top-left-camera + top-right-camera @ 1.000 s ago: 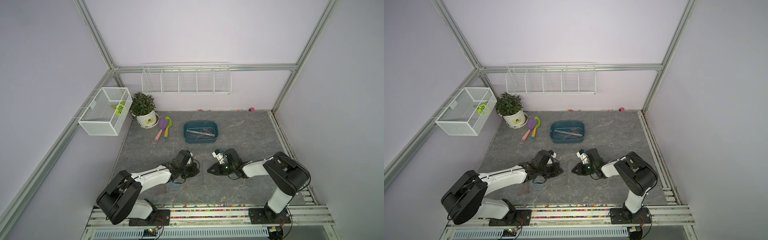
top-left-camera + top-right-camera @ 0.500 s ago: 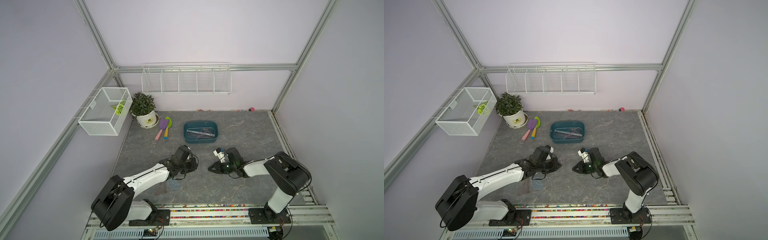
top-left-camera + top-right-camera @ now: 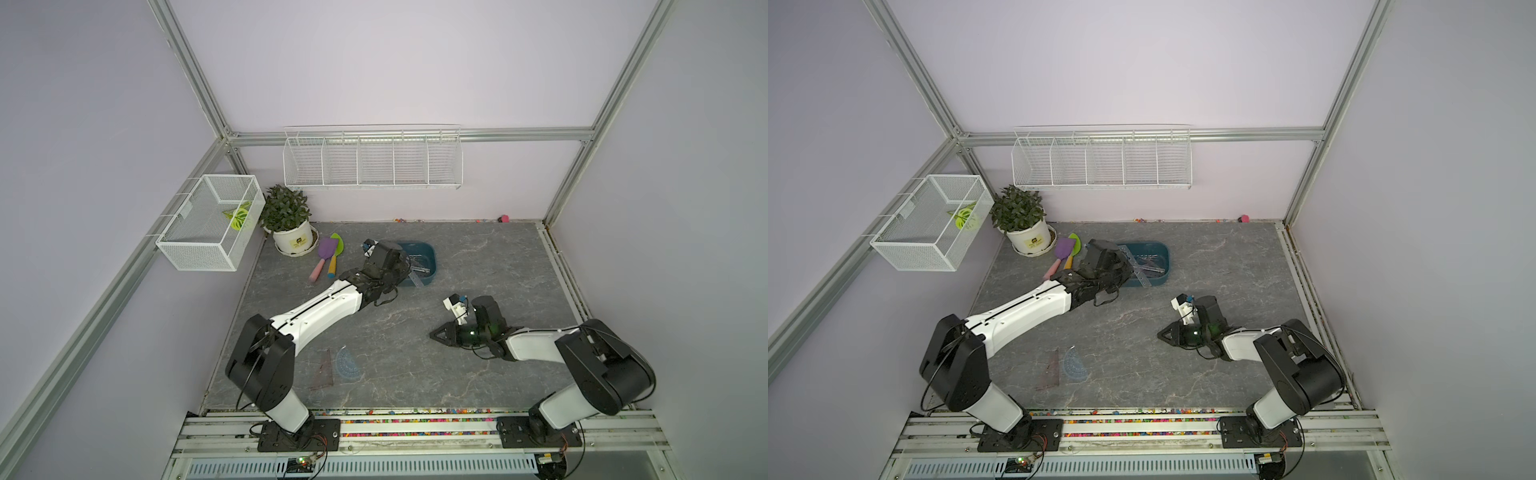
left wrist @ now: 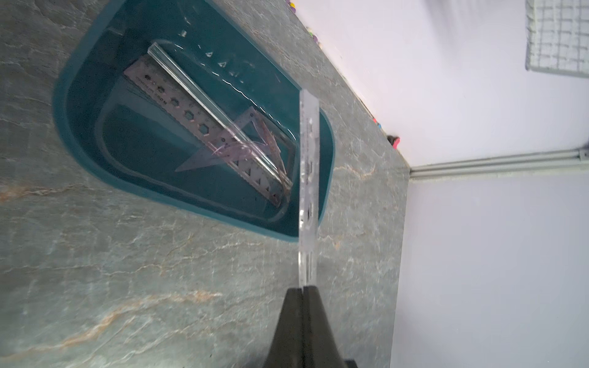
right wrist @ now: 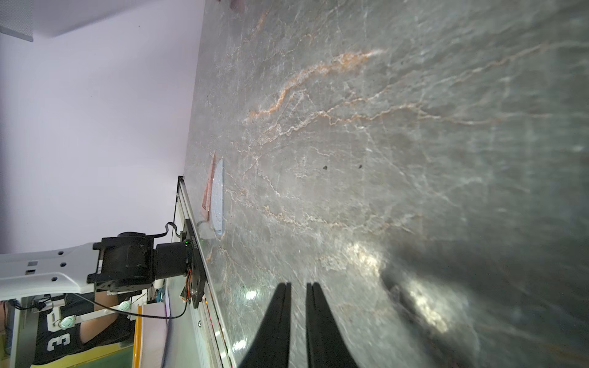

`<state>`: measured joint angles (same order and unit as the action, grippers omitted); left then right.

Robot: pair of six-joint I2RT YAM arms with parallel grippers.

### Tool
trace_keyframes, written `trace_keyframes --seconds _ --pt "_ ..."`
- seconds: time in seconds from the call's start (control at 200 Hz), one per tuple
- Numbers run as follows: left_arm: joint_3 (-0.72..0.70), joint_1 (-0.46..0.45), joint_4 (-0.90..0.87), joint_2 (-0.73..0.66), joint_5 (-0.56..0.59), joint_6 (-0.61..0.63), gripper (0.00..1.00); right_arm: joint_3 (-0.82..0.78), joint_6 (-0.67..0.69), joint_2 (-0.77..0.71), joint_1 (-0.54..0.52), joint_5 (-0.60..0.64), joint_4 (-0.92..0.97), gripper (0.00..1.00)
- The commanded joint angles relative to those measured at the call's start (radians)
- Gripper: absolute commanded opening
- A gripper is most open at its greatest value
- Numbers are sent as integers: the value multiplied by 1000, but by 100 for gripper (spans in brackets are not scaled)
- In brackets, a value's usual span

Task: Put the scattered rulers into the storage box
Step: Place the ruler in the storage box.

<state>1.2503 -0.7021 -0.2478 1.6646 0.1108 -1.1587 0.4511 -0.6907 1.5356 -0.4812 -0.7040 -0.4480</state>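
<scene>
Since a second ago the left arm [image 3: 320, 311] has swung from mid-worktop out to the storage box [image 3: 431, 257]; the right arm has barely shifted.

The left hand [image 4: 302, 288] is pressed together on one end of a clear straight ruler [image 4: 308, 178]. The ruler reaches out across the box's end wall, its far tip over the rim. In both top views that hand's fingers are hidden under the wrist, which also covers about half of the box. Only a short piece of the ruler [image 3: 1143, 276] shows past it.

Inside the box lie a grey stencil ruler [image 4: 178, 105] with hexagon and triangle cut-outs, a clear strip [image 4: 194, 89] across it and a purplish triangle [image 4: 220, 153]. The pieces overlap, so I cannot count them. Print runs along the stencil ruler and the held one, but both are too blurred to read.

The right hand [image 5: 298, 285] is low over the bare worktop [image 3: 478, 266], well apart from the box. Its jaws stand a narrow slit apart with nothing between them.

A brownish triangle [image 3: 324, 370] and a bluish protractor [image 3: 347, 365] lie flat just beside each other near the worktop's front edge, faint against the stone.

The plant pot [image 3: 293, 239] bears a small dark and yellow label that is too small to read. At the edge of the right wrist view a black shirt [image 5: 57, 342], cut off by the frame, shows a white "3".
</scene>
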Motion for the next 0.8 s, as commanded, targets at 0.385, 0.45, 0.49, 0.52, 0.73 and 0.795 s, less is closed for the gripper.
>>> trace_keyframes --seconds 0.385,0.45,0.49,0.52,0.73,0.795 --pt "233 15 4 333 110 -325 0 -50 41 -73 34 -46 18 16" --pt "258 18 9 363 107 -343 0 -53 43 -78 36 -47 18 16" --pt "273 18 12 380 107 -347 0 -55 43 -78 36 -45 19 16" --pt "285 18 9 392 107 -353 0 -55 44 -78 37 -46 19 16" --pt "339 19 15 454 112 -368 0 -60 47 -84 42 -46 20 16" --pt "352 19 21 468 112 -363 0 -59 49 -83 44 -46 20 16"
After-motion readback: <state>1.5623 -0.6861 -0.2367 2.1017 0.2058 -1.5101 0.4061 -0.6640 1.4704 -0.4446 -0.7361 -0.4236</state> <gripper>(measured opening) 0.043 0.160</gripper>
